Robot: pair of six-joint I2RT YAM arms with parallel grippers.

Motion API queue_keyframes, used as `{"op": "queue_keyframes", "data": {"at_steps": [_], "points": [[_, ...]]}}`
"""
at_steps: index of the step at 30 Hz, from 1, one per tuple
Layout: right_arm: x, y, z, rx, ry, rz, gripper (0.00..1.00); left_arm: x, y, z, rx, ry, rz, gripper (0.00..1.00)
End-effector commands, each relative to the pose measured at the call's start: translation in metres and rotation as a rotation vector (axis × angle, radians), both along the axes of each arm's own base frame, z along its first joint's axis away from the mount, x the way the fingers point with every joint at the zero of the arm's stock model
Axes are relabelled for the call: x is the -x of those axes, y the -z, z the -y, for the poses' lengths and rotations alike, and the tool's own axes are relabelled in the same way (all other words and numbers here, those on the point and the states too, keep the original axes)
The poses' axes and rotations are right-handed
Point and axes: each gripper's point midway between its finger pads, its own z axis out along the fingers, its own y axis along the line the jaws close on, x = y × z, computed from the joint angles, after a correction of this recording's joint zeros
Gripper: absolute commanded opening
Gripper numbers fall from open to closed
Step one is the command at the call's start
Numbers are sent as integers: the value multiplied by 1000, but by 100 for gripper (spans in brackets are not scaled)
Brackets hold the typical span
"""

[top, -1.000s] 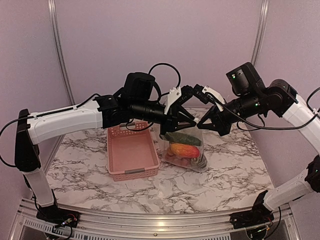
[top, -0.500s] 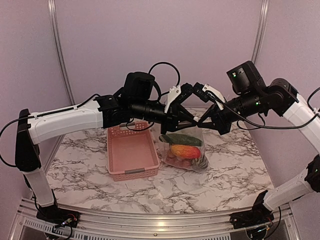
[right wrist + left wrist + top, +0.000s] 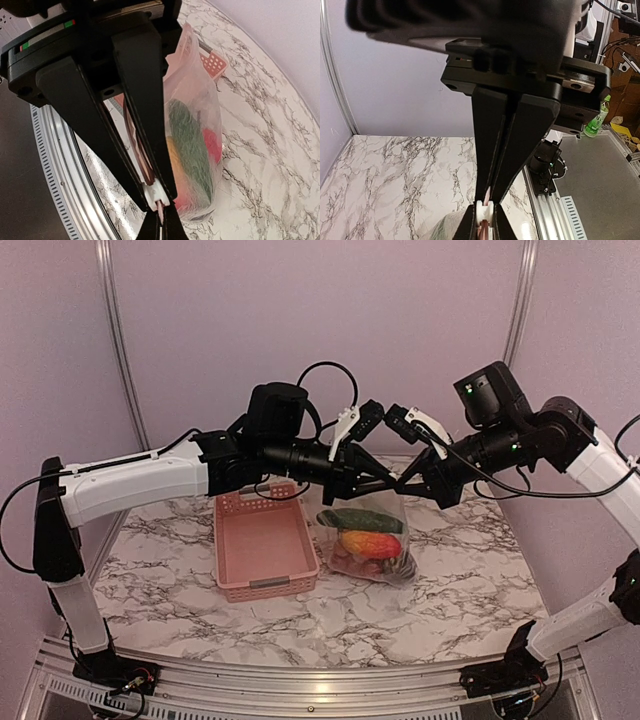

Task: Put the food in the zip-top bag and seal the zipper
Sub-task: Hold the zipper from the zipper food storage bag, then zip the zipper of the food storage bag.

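Clear crinkly bag (image 3: 393, 510), colourful food (image 3: 368, 540) inside

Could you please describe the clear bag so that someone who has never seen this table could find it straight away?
On the marble table, look just right of the pink basket. There a bag stands upright, its top edge pinched by the left gripper and the right gripper. It is the only see-through thing, with green, orange and red toy food showing inside.
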Motion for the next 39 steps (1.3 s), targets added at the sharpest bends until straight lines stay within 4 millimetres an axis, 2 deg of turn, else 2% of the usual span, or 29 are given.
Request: {"op": "queue_keyframes", "data": {"at_steps": [1, 5, 10, 23, 33, 39], "points": [[-3, -29, -7, -74, -9, 75, 0, -1, -8, 4, 48, 19, 11, 6], [-18, -43, 9, -63, 96, 169, 0, -6, 4, -3, -5, -7, 37, 5], [-34, -70, 35, -73, 234, 300, 0, -17, 22, -18, -74, -62, 51, 5], [-60, -64, 85, 12, 366, 368, 0, -42, 36, -65, -159, -176, 43, 5], [-77, -55, 105, 80, 469, 401, 0, -35, 70, -96, -262, -215, 11, 7], [-83, -55, 107, 98, 490, 411, 0, -33, 76, -115, -269, -249, 3, 8]]}}
